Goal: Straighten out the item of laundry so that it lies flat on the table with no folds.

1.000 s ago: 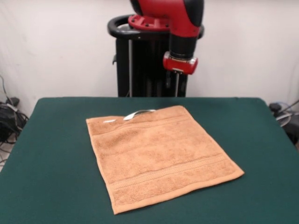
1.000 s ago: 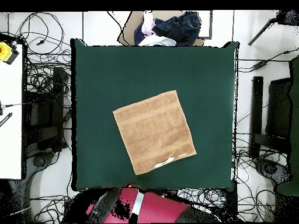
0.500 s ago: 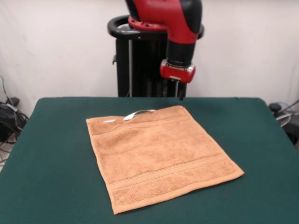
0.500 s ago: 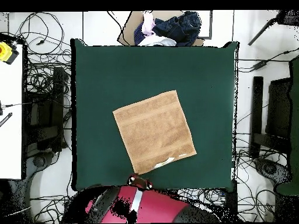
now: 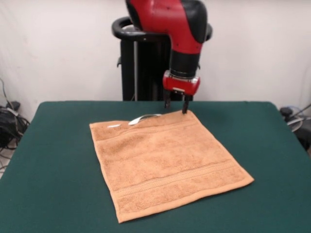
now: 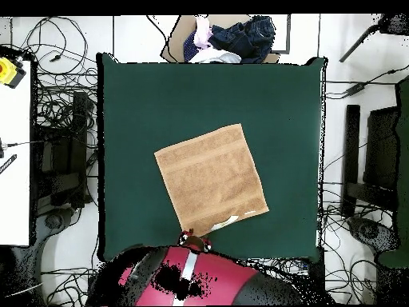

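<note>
The orange-tan towel (image 5: 170, 162) lies spread on the green table (image 5: 58, 160), turned at an angle, with stripe bands near two edges. Its white loop tag (image 5: 144, 117) sticks up at the far edge, where the hem is slightly lifted. My gripper (image 5: 176, 108) hangs open just above the towel's far corner, with nothing between its fingers. In the overhead view the towel (image 6: 211, 179) sits mid-table (image 6: 160, 96), the tag (image 6: 226, 222) shows at its lower edge, and the gripper (image 6: 192, 238) is just below the towel's bottom corner.
A heap of dark and white clothes (image 6: 232, 40) lies beyond the table's top edge in the overhead view. Cables cover the floor on both sides. A white desk (image 6: 16, 160) stands at the left. The black pedestal (image 5: 141, 63) rises behind the table.
The arm has come down and forward, bringing the gripper from high over the table's far edge to just above the towel's far corner. The towel has not moved.
</note>
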Controlling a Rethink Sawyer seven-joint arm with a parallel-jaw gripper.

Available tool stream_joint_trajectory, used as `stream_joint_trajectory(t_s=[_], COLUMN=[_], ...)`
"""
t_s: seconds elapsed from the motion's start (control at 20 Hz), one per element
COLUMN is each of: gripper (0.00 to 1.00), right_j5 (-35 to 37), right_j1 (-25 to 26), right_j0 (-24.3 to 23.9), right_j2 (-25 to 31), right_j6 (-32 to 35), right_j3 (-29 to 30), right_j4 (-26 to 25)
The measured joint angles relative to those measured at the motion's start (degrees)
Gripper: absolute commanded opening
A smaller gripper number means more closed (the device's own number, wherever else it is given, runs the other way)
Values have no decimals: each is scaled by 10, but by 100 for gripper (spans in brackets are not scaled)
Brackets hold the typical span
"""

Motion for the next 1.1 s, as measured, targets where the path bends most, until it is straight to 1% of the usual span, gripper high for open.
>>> stream_joint_trajectory(t_s=[0.45,0.75,1.1], gripper=[100,100,100], right_j5=[0,0,0], right_j1=[-16,-22,-9], right_j0=[-28,-38,-54], right_j2=[-24,-38,-46], right_j6=[0,0,0], right_j3=[-18,-36,-74], right_j4=[-24,-35,-58])
